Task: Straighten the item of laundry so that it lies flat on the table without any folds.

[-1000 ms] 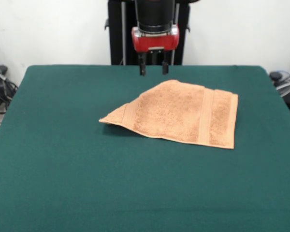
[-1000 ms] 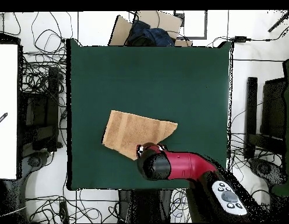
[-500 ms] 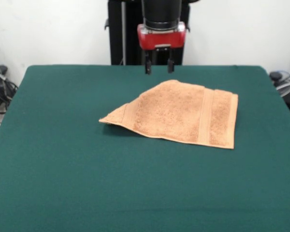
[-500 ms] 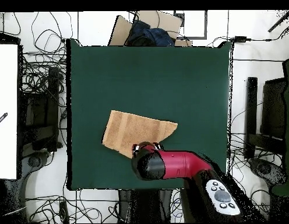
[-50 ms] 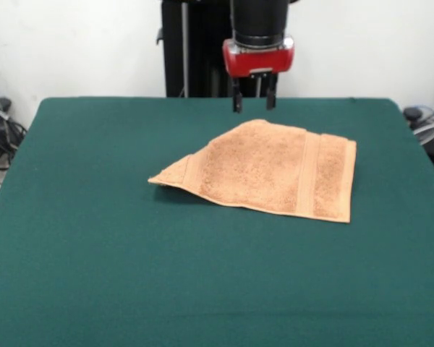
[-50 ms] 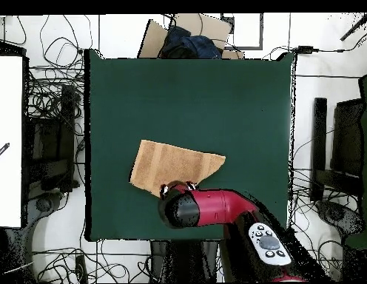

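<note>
The item of laundry (image 5: 271, 171) is a peach-tan towel lying folded on the green table (image 5: 130, 275), a pointed flap reaching left and a woven band near its right edge. In the overhead view the towel (image 6: 174, 166) sits left of centre, its lower edge covered by the arm. My gripper (image 5: 253, 101) hangs open above the towel's far edge, holding nothing and not touching the cloth. The red wrist (image 6: 188, 205) hides the fingers from above.
Cables and equipment (image 6: 49, 140) crowd the floor round the table. A cardboard box with dark cloth (image 6: 186, 37) sits past the table's top edge in the overhead view. A white panel (image 6: 7, 140) stands at the left.
The gripper has moved rightward in the front view, from left of the towel's peak to above its far edge. It stays open. The towel has not moved.
</note>
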Controlling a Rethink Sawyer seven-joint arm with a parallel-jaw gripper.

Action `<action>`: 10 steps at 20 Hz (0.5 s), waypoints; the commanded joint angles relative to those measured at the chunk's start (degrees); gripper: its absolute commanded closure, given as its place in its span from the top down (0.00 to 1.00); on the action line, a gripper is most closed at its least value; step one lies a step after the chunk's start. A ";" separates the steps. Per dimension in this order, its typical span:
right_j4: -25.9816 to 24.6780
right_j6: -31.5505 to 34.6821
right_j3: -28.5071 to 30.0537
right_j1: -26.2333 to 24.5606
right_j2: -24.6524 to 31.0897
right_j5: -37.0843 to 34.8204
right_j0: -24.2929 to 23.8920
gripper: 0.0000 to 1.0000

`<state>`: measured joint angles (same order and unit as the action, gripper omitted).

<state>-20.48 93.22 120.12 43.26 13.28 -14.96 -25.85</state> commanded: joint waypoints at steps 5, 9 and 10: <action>-2.50 6.55 -1.81 -11.10 -1.16 6.01 -1.66 1.00; -2.85 6.62 -1.59 -12.14 -1.52 7.51 -1.86 1.00; -2.70 6.31 -1.79 -12.13 -1.23 7.08 -2.06 1.00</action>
<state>-20.45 93.22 120.08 35.06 13.21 -11.60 -27.22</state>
